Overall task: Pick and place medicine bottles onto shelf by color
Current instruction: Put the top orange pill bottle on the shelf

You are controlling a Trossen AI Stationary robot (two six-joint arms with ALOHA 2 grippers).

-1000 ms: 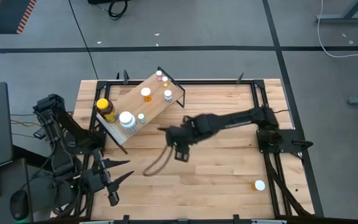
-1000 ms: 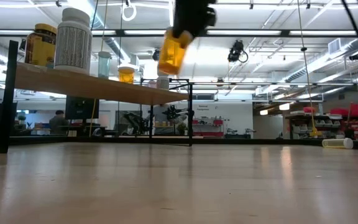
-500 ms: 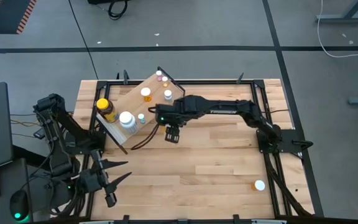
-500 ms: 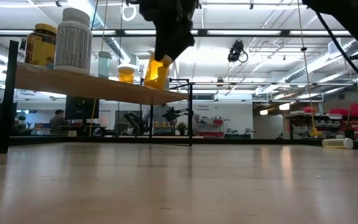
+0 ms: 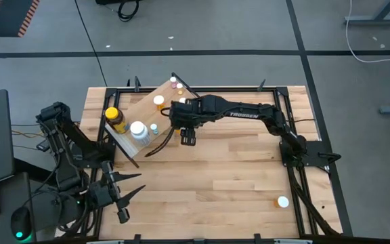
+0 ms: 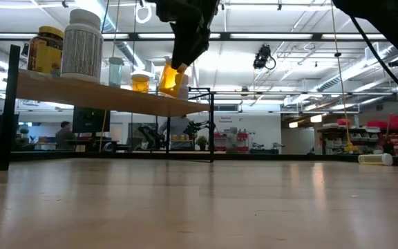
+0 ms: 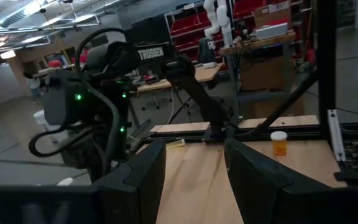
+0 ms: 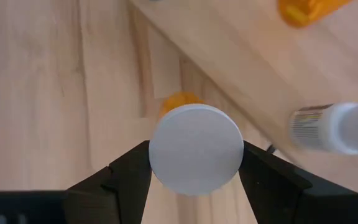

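The right gripper [image 8: 194, 163] pinches an orange vial [image 6: 169, 78] by its white cap [image 8: 196, 149] at the shelf [image 5: 144, 108] edge; the left gripper [image 7: 194, 165] waits spread.

The shelf [image 5: 141, 112] stands at the table's [image 5: 235, 183] far left; one bottle [image 5: 283, 201] stands near right, another lies by the right arm's base.

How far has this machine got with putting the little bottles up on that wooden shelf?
Mostly done, it seems. The shelf already carries several bottles, among them the amber jar and the big white bottle. In hand: the right gripper holds an orange vial at the shelf's edge, not yet set down. Left over: two vials on the table, one standing and one lying. The left gripper waits, open, at the table's near left corner.
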